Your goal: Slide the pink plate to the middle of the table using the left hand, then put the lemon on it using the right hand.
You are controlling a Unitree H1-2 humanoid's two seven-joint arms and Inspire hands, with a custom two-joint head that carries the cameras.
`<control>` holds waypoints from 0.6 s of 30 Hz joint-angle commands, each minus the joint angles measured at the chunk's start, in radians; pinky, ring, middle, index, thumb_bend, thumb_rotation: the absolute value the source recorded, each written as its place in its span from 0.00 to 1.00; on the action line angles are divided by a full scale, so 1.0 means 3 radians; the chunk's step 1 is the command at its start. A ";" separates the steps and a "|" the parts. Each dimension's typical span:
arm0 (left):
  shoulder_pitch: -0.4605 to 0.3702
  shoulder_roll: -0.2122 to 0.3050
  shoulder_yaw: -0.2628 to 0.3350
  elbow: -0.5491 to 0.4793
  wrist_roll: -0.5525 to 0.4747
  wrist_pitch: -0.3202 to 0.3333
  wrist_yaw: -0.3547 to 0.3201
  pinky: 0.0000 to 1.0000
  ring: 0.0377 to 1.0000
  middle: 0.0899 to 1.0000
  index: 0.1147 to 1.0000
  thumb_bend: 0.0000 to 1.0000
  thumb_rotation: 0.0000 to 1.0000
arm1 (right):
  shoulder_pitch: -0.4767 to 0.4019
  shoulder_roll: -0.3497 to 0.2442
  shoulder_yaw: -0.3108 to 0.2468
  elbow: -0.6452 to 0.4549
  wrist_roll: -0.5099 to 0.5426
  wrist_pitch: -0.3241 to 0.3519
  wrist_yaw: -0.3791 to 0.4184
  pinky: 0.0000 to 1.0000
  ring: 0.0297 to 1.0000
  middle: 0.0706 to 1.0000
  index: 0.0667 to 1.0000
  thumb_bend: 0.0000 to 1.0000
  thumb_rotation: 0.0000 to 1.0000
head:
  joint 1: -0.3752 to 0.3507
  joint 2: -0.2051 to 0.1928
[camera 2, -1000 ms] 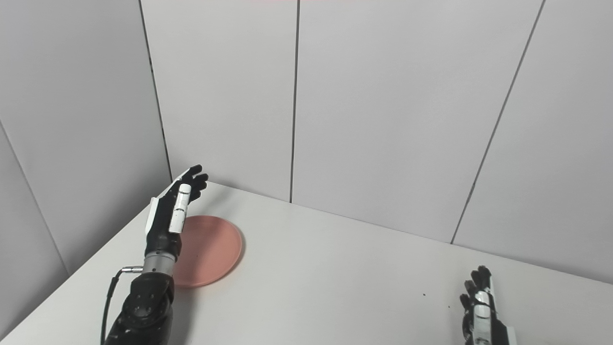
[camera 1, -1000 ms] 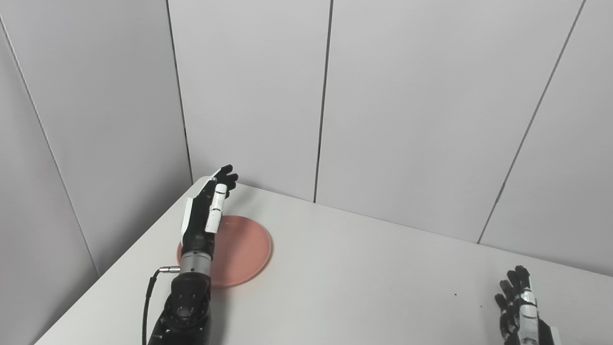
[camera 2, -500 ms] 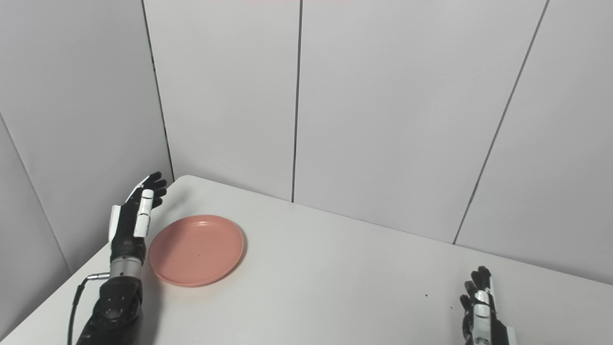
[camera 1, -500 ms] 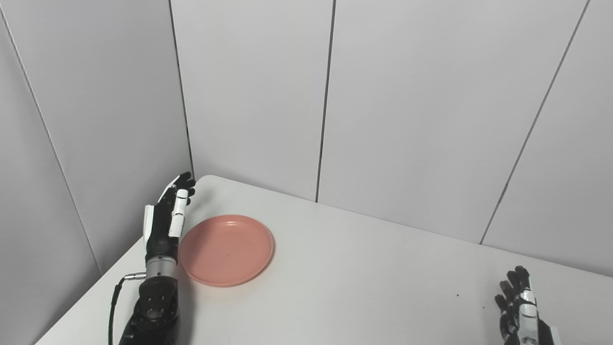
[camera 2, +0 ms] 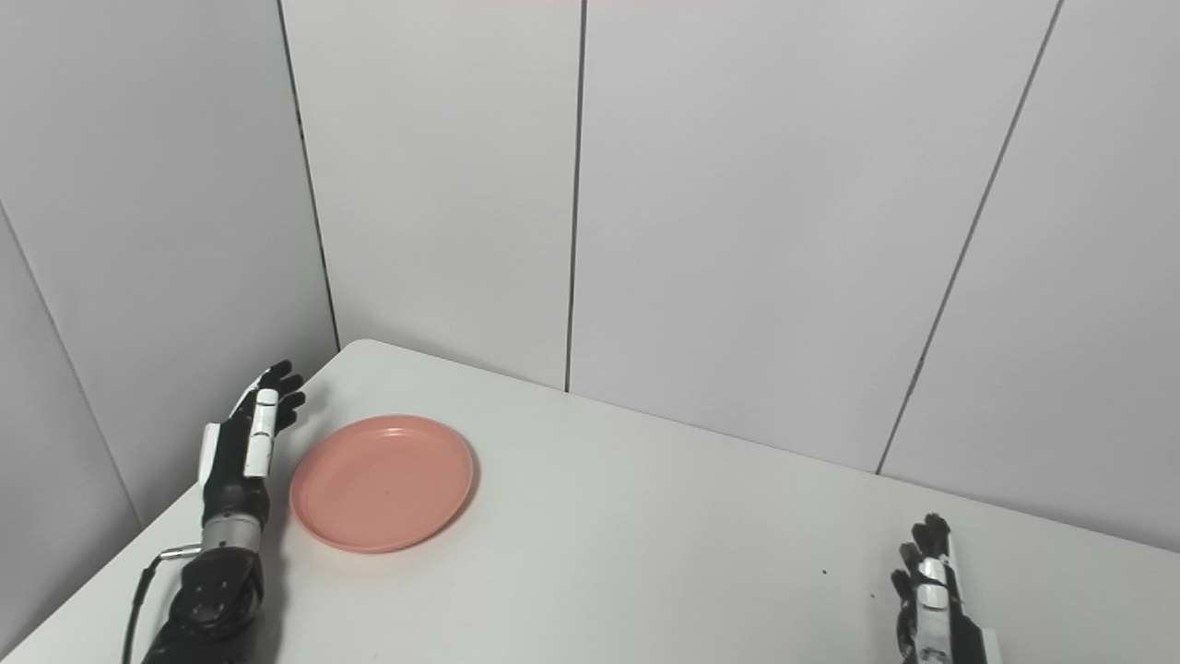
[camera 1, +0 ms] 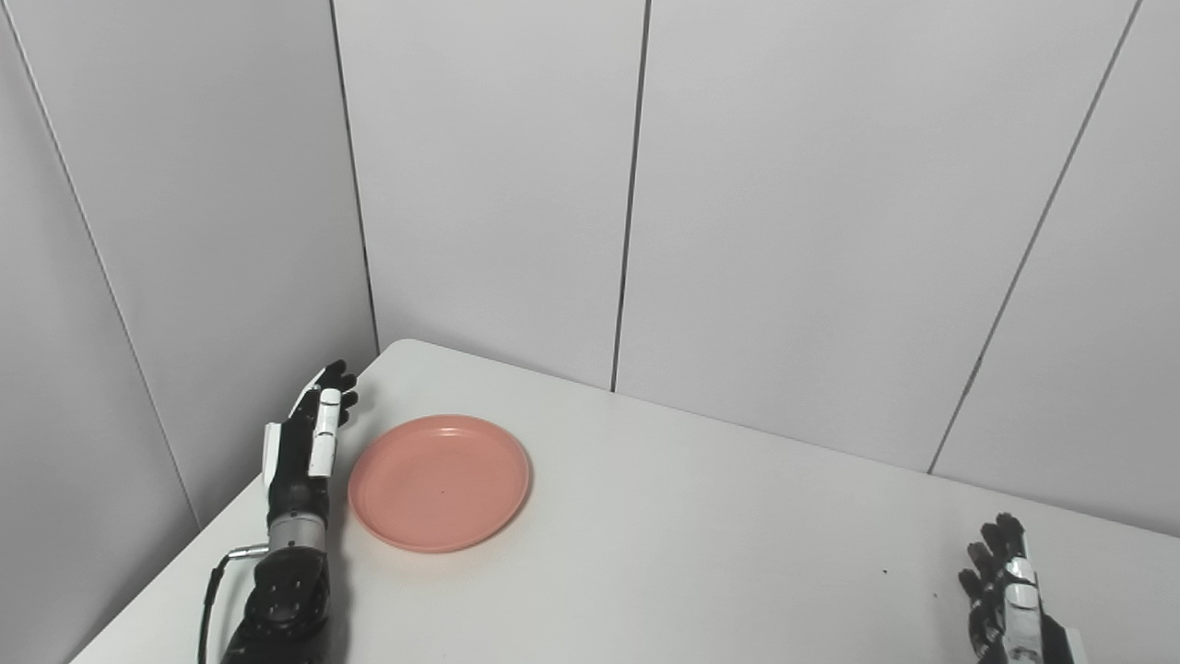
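Pink plate [camera 1: 440,481] lies flat on the white worktop [camera 1: 664,553], in the far left part of it, not far from the corner where the grey wall panels [camera 1: 498,184] meet. It is round, with a low raised rim, and nothing is on it.

Left hand [camera 1: 304,441] stands just beside the plate's left edge, close to the left border of the worktop. Its palm is turned toward the plate and the hand is set on its edge, almost upright. The fingers [camera 1: 328,415] are straight and held together, pointing away from the robot toward the corner; they grip nothing. A narrow strip of worktop shows between the hand and the plate rim, so they seem apart, though very near. A thin dark cable [camera 1: 217,576] comes out at the wrist and goes down along the forearm.

Right hand [camera 2: 933,595] is at the bottom right of the view, well apart from the plate, with a part of it cut by the picture's edge. Its fingers point up and away, loosely spread, and hold nothing.

Some small dark specks [camera 1: 886,572] lie on the worktop near the right hand.
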 commanded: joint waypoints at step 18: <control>-0.0075 -0.0037 -0.0157 0.0047 -0.0117 -0.0071 -0.0114 0.86 0.80 0.80 0.81 0.65 1.00 | -0.0091 0.0012 -0.0001 -0.0161 0.0041 0.0023 0.0019 1.00 1.00 1.00 1.00 0.28 1.00 | 0.0015 0.0025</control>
